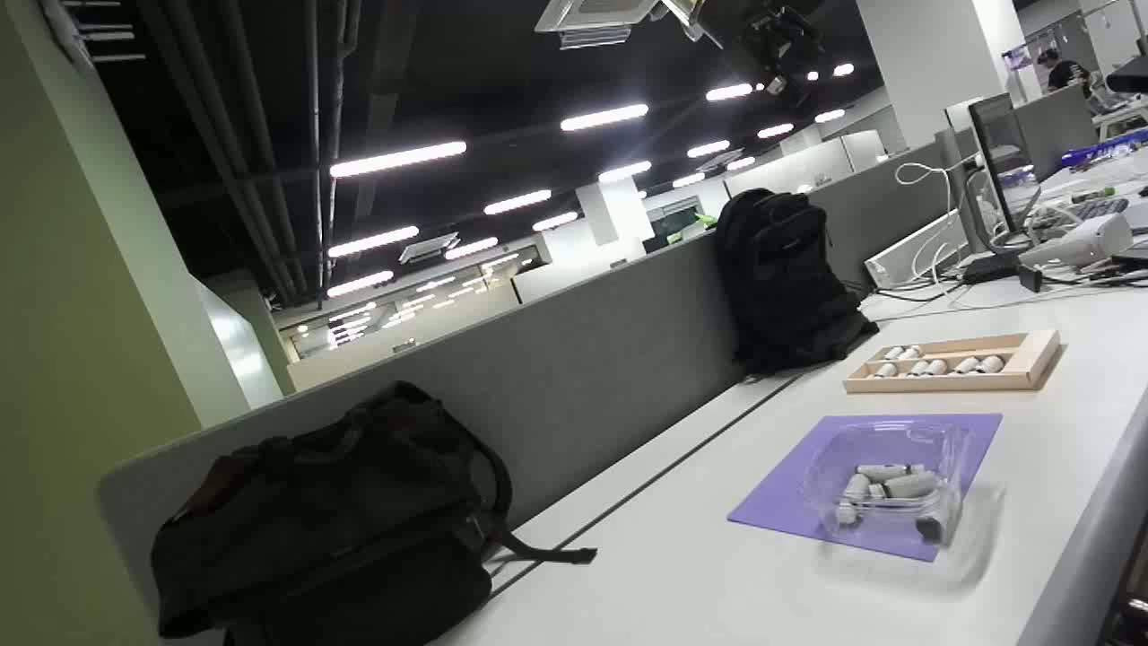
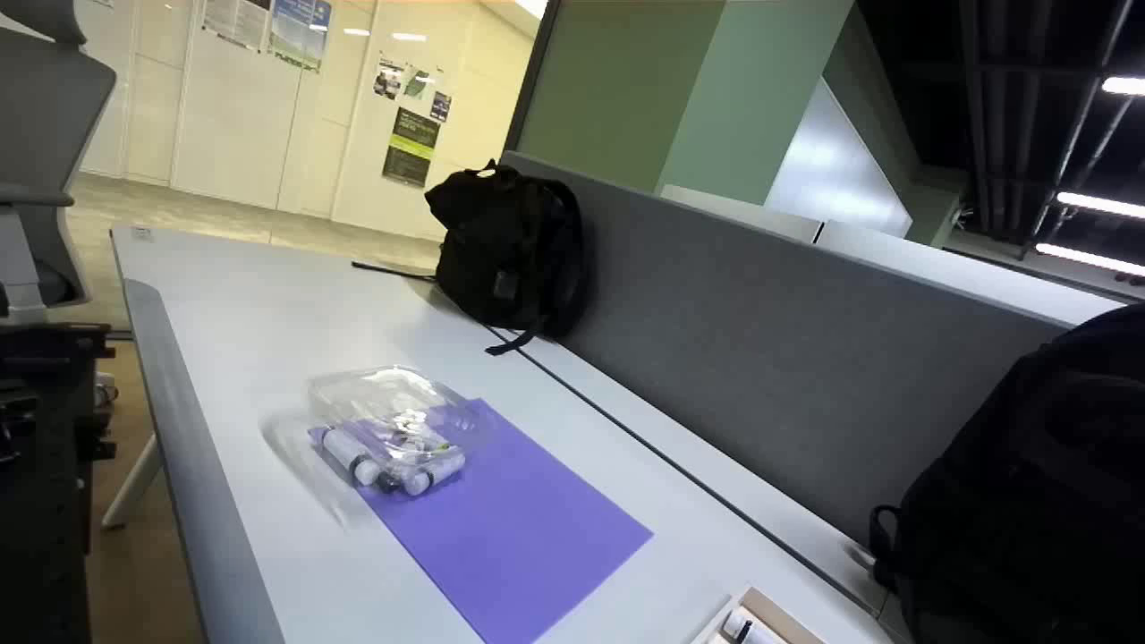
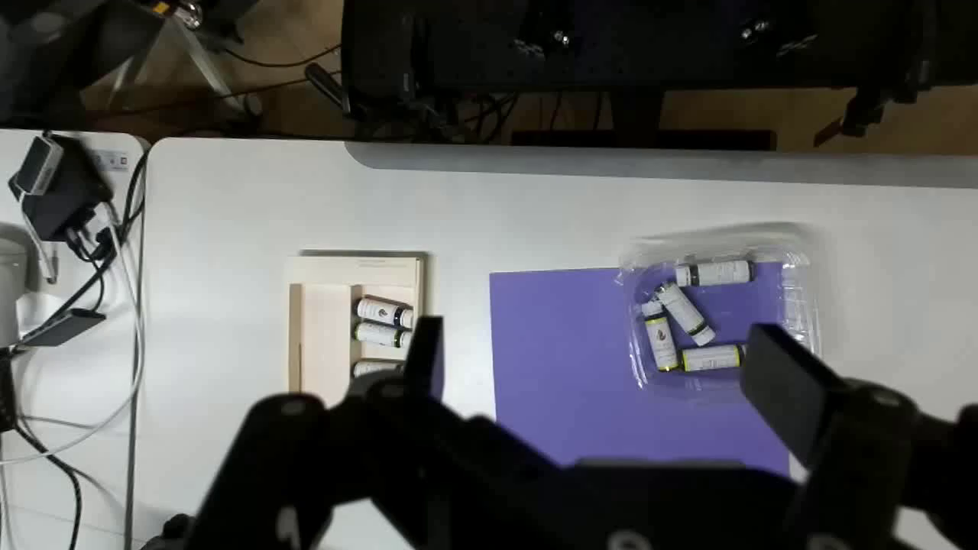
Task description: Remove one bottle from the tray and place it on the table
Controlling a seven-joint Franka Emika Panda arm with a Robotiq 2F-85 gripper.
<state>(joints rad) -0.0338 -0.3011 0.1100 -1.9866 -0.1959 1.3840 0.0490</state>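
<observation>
The clear plastic tray [image 3: 799, 294] holds several white-labelled bottles [image 3: 685, 312], lying on their sides. The tray also shows in both exterior views [image 1: 952, 444] [image 2: 353, 386], overlapping a corner of a purple sheet. The white table [image 3: 229, 206] lies under everything. My gripper [image 3: 596, 355] is open and empty in the wrist view, well above the table. Its right finger covers the end of one bottle in the tray. Its left finger overlaps a wooden box. In an exterior view a dark mechanical part [image 1: 773, 40] hangs at the top; I cannot make out jaws there.
The shallow wooden box [image 3: 355, 269] holds more bottles. The purple sheet [image 3: 565, 351] lies between box and tray. Black backpacks [image 1: 332, 529] [image 1: 780, 278] stand along the grey partition [image 1: 619, 359]. Cables and devices [image 3: 65, 183] lie past the box. A monitor [image 1: 1000, 161] stands at the far end.
</observation>
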